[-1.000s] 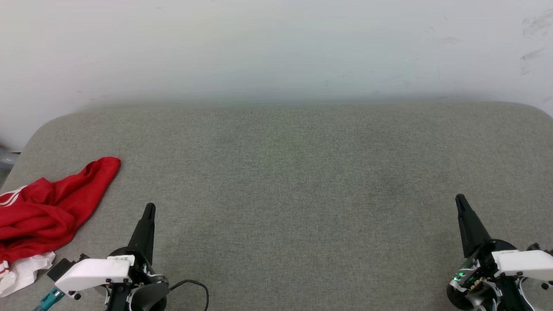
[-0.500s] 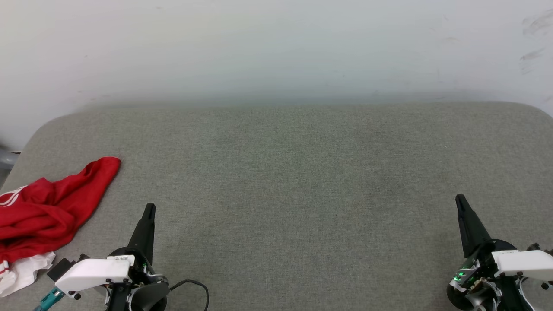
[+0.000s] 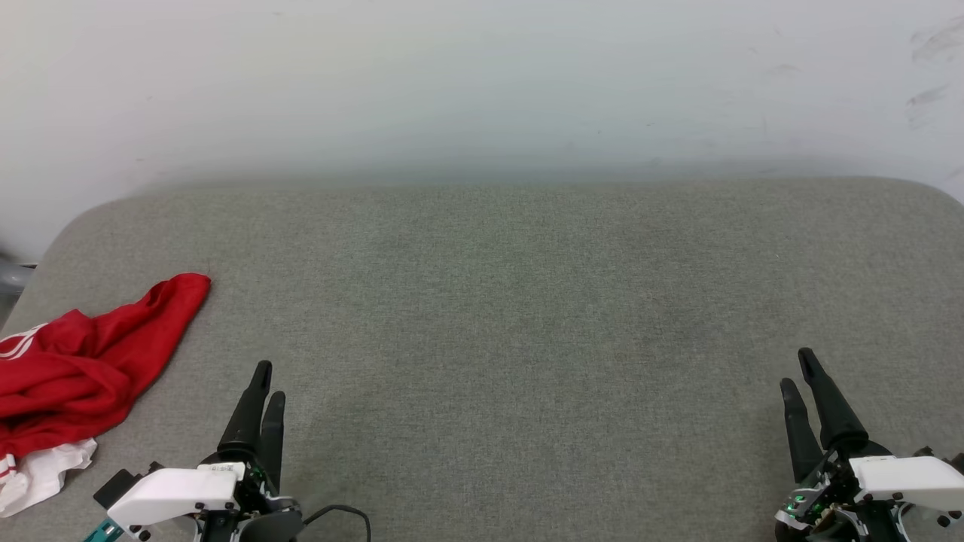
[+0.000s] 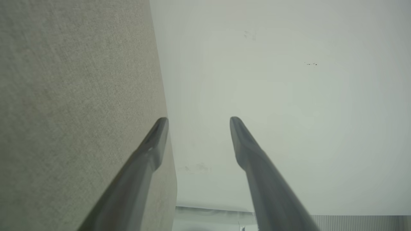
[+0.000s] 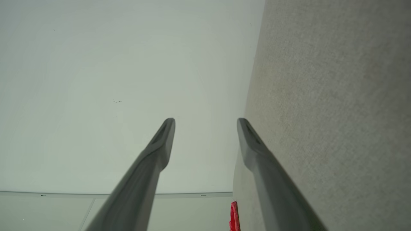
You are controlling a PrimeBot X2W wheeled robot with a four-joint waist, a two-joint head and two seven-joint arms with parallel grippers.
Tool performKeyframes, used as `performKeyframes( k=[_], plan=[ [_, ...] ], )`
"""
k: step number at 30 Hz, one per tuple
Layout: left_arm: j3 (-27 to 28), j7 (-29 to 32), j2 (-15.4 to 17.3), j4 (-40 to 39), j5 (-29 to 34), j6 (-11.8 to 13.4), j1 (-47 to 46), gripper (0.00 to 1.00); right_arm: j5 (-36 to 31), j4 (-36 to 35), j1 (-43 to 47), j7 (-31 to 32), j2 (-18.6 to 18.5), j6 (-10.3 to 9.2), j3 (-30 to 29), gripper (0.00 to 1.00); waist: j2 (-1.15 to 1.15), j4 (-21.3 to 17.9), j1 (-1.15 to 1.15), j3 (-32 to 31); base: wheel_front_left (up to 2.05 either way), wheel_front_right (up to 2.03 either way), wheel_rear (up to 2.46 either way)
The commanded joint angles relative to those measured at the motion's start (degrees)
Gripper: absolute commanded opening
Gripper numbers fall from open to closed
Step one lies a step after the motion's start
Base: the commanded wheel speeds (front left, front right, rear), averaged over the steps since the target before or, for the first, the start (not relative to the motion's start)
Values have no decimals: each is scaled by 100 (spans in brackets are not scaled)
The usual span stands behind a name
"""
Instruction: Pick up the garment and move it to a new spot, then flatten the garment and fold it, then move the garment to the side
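The left gripper (image 3: 265, 384) and right gripper (image 3: 796, 369), pressed together a moment ago, now stand spread and empty, seemingly readying to fetch the shirt (image 3: 83, 361) crumpled at the grey surface's (image 3: 512, 301) left edge.

Grey fabric surface (image 3: 512, 316); scuffed white wall (image 3: 482, 83) behind.

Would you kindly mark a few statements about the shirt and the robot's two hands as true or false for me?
1. The shirt lies crumpled at the left edge of the grey surface. True.
2. The left hand grips the shirt. False: it is open, apart from the shirt, and holds nothing.
3. The right hand is open and empty. True.
4. The shirt is neatly folded. False: it is bunched up, not folded.
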Motion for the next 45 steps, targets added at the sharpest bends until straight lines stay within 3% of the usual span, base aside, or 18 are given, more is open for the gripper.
performKeyframes(
  k=[1, 14, 19, 32, 38, 41, 45],
  plan=[
    [-105, -88, 8, -201, -17, -1, -109, 100, -40, -183, -94, -88, -6, 0, 71, 100, 0, 3, 0, -1, 0, 0, 0],
    [-498, -463, 64, -643, 340, -2, -47, 100, -463, -552, -4, -453, -21, 0, 298, 100, 0, 42, 0, -36, 0, 0, 0],
    [-448, -590, 44, -771, 1036, -2, -30, 100, -1091, -705, 30, -576, -52, 0, 313, 100, 0, 59, 0, -49, 0, 0, 0],
    [-624, -879, 51, -995, 3082, -2, -5, 100, -3466, -1089, 112, -823, -56, 0, 292, 100, 0, 96, 0, -69, 0, 0, 0],
    [-671, -981, 112, -1078, 3947, 2, 25, 100, -4152, -1222, 131, -825, -52, 0, 394, 100, 0, 93, 0, -73, 0, 0, 0],
    [-739, -1078, 151, -1155, 4628, 60, 67, 100, -4790, -1328, 165, -795, -62, 0, 414, 100, 0, 93, 0, -83, 0, 0, 0],
    [-805, -1155, 201, -1209, 5081, 131, 96, 100, -5296, -1412, 199, -744, -111, 0, 430, 100, 0, 93, 0, -90, 0, 0, 0]
  ],
)
